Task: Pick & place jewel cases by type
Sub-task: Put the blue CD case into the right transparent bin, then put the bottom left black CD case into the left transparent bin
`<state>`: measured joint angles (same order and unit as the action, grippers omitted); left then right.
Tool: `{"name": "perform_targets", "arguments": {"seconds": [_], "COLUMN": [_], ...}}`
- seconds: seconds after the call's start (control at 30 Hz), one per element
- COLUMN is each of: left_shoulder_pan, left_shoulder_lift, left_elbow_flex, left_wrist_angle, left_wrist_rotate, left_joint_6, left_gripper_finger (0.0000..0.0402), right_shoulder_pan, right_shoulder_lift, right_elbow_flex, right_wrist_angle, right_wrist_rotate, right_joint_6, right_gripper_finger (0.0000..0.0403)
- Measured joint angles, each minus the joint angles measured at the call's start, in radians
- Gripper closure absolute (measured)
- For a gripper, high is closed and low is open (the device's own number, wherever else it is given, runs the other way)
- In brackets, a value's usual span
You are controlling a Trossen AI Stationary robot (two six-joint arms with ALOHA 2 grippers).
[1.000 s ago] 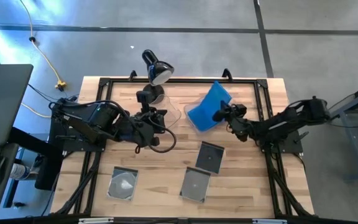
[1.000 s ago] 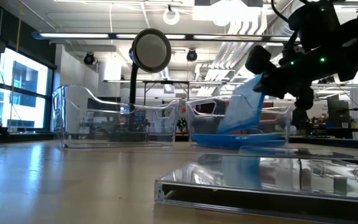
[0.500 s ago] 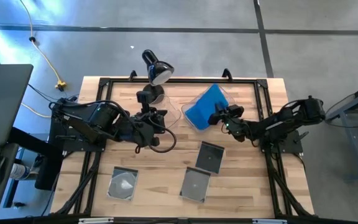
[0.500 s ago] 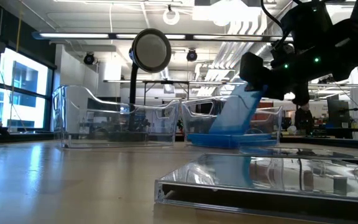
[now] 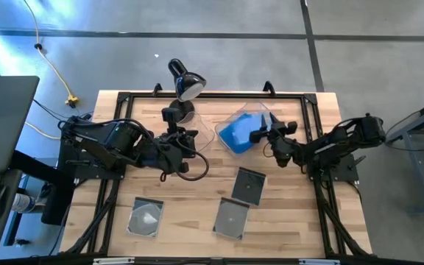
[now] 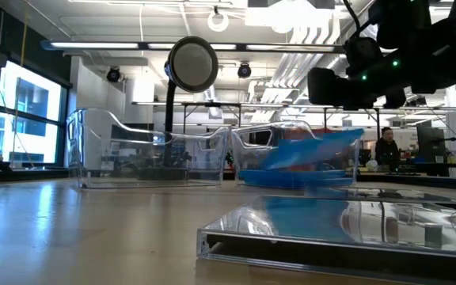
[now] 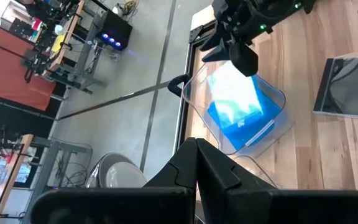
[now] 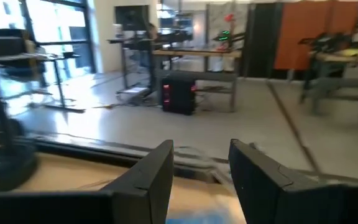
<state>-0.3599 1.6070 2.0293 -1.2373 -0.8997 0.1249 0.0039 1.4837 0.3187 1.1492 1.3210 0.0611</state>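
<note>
Blue jewel case [image 5: 235, 134] beneath right end effector [image 5: 265, 129]

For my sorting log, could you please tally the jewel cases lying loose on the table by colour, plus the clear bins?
Dark grey jewel cases: 3
Blue jewel cases: 0 loose; some lie in one bin, number unclear
Clear bins: 2
Total: 5

My right gripper [image 5: 269, 132] hangs with fingers parted over the clear bin [image 5: 260, 112] holding blue jewel cases [image 5: 234, 135]; its walls don't block a sideways path. A second bin [image 6: 149, 158] and the lamp [image 5: 185, 87] crowd the back edge. Three grey cases [image 5: 249, 185] lie flat in front, with bare wood between the left one and the other two.
</note>
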Motion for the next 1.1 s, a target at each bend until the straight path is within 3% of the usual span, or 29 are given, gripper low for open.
{"name": "perform_targets", "arguments": {"seconds": [0.17,0.43,0.67,0.83,0.97,1.1], "left_shoulder_pan": [0.000,0.000,0.000,-0.005,-0.043,-0.115], "left_shoulder_lift": [0.000,0.000,0.000,0.001,0.001,0.000], "left_elbow_flex": [0.000,0.000,0.000,0.011,0.089,0.182], "left_wrist_angle": [0.000,0.000,0.000,0.009,-0.022,-0.107], "left_wrist_rotate": [0.000,0.001,0.001,-0.010,-0.048,-0.051], "left_joint_6": [0.000,0.000,0.000,0.001,0.001,-0.061], "left_gripper_finger": [0.0401,0.0401,0.0401,0.0401,0.0401,0.0401], "right_shoulder_pan": [-0.064,-0.128,-0.085,-0.010,0.084,0.192], "right_shoulder_lift": [0.000,0.000,-0.017,-0.137,-0.282,-0.391], "right_elbow_flex": [0.000,0.000,0.000,0.029,0.101,0.237], "right_wrist_angle": [0.001,-0.007,0.041,0.018,-0.175,-0.581], "right_wrist_rotate": [0.004,-0.422,-0.494,-0.630,-0.629,-0.588], "right_joint_6": [-0.003,0.003,-0.107,-0.242,-0.328,-0.289], "right_gripper_finger": [0.0261,0.0261,0.0268,0.0284,0.0295,0.0299]}}
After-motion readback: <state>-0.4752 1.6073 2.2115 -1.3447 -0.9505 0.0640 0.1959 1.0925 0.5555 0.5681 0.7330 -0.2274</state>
